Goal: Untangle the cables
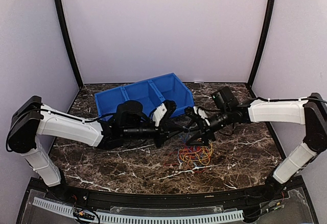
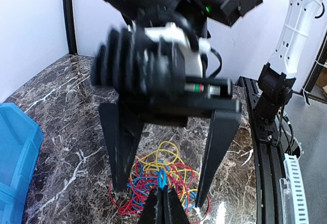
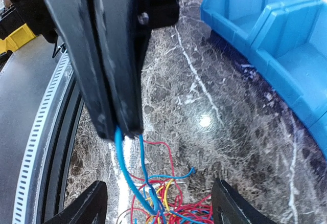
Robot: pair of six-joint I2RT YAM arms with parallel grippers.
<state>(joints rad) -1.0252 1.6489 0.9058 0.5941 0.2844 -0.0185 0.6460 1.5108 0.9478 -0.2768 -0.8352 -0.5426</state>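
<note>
Blue bin (image 1: pixel 144 94) beyond cables (image 1: pixel 194 155) (tangled), marble table (image 1: pixel 245 150)

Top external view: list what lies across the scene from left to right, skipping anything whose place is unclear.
From the left: left arm's white link → blue bin → cables → right arm's white link.

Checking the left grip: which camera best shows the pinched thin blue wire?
Right wrist: thin blue wire hangs plainly from the shut left gripper. Left wrist shows a short bit; top view loses it among cables.
</note>
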